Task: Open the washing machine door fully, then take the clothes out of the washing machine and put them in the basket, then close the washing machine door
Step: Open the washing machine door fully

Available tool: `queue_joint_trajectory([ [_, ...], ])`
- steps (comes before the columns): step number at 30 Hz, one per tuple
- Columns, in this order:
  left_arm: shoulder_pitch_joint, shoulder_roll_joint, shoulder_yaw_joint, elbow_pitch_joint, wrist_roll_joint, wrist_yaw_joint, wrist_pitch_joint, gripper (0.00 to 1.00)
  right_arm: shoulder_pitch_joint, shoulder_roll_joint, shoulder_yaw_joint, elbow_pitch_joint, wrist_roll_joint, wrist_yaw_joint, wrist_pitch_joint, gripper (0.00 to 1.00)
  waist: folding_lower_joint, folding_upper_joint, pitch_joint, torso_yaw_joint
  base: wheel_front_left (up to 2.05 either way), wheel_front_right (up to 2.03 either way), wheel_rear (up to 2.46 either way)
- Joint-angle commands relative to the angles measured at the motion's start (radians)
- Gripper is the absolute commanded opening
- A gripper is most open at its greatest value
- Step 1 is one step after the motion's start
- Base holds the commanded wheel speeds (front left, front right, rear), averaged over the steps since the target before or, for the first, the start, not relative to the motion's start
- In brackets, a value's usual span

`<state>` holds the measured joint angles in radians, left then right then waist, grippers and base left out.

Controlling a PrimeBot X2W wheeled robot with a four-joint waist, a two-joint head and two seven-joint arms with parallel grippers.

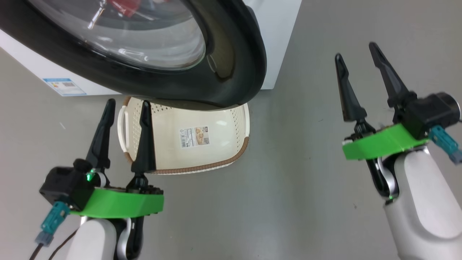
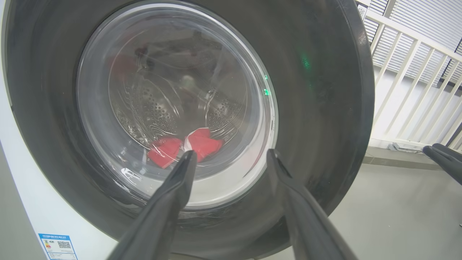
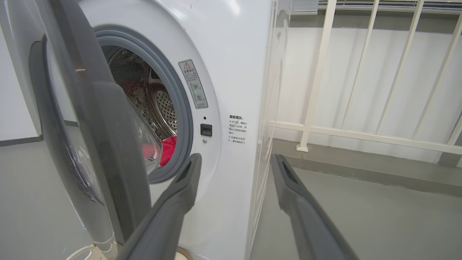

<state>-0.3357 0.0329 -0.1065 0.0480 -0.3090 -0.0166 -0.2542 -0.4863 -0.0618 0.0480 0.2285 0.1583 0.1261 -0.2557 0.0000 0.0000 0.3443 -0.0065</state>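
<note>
1. Door first: the washing machine door [image 1: 231,54] stood only part open, its black rim hanging over the basket [image 1: 216,165] on the floor.
2. Red clothes [image 2: 202,144] lay low in the drum of the washing machine [image 3: 234,72], behind the glass.
3. My left fingers [image 1: 102,137] were spread wide and empty, pointing at the door's outer face, the nearer pair.
4. My right fingers [image 1: 348,94] were also wide and empty, off to the right of the door's free edge. In the right wrist view they faced the machine's right front edge, with the gap between door and machine to their left, so I judged that arm better placed to swing the door leftward.
5. Writing: a blue sticker [image 1: 65,86] with a QR code, a barcode label [image 1: 195,136] on the basket floor, a warning sticker [image 3: 194,85] with a red triangle, and a block of Chinese print [image 3: 237,129]. I could read none of it.
</note>
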Motion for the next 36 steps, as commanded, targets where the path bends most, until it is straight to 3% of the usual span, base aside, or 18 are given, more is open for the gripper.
queue_joint_trajectory([
  [1, 0.014, 0.017, 0.031, -0.032, 0.007, 0.009, -0.008, 1.00, 0.025, 0.011, 0.014, -0.043, 0.000, 0.005, -0.006, 1.00, 0.0000, 0.0000, -0.002, -0.003, 0.00, 0.00, 0.00],
  [11, 0.032, 0.017, 0.058, -0.074, 0.019, -0.007, -0.008, 1.00, 0.158, 0.011, 0.009, -0.151, 0.007, 0.005, -0.006, 1.00, 0.0000, 0.0000, 0.004, -0.026, 0.00, 0.00, 0.00],
  [22, 0.035, 0.017, 0.066, -0.069, 0.023, -0.013, -0.008, 1.00, 0.165, 0.012, 0.027, -0.144, 0.024, 0.005, -0.006, 1.00, 0.0000, 0.0000, 0.003, -0.031, 0.00, 0.00, 0.00],
  [23, 0.036, 0.017, 0.065, -0.068, 0.023, -0.013, -0.008, 1.00, 0.165, 0.012, 0.026, -0.141, 0.027, 0.005, -0.006, 0.82, 0.0000, 0.0000, 0.002, -0.030, 0.00, 0.00, 0.00],
  [24, 0.036, 0.017, 0.065, -0.068, 0.023, -0.012, -0.008, 1.00, 0.165, 0.012, 0.025, -0.135, 0.028, 0.005, -0.006, 0.39, 0.0000, 0.0000, 0.002, -0.030, 0.00, 0.00, 0.00],
  [25, 0.037, 0.017, 0.064, -0.067, 0.023, -0.012, -0.008, 1.00, 0.163, 0.012, 0.027, -0.129, 0.031, 0.005, -0.006, 0.06, 0.0000, 0.0000, 0.002, -0.029, 0.00, 0.00, 0.00],
  [26, 0.037, 0.017, 0.064, -0.067, 0.023, -0.012, -0.008, 1.00, 0.160, 0.012, 0.029, -0.123, 0.035, 0.005, -0.006, 0.00, 0.0000, 0.0000, 0.002, -0.029, 0.00, 0.00, 0.00],
  [32, 0.039, 0.017, 0.066, -0.076, 0.022, -0.011, -0.008, 1.00, 0.113, 0.012, 0.045, -0.091, 0.112, 0.005, -0.006, 0.00, 0.0000, 0.0000, 0.011, -0.028, 0.00, 0.00, 0.00],
  [36, 0.036, 0.017, 0.059, -0.091, 0.022, -0.011, -0.008, 1.00, 0.059, 0.012, 0.077, -0.028, 0.331, 0.005, -0.006, 0.00, 0.0000, 0.0000, 0.018, -0.020, 0.00, 0.00, 0.00],
])
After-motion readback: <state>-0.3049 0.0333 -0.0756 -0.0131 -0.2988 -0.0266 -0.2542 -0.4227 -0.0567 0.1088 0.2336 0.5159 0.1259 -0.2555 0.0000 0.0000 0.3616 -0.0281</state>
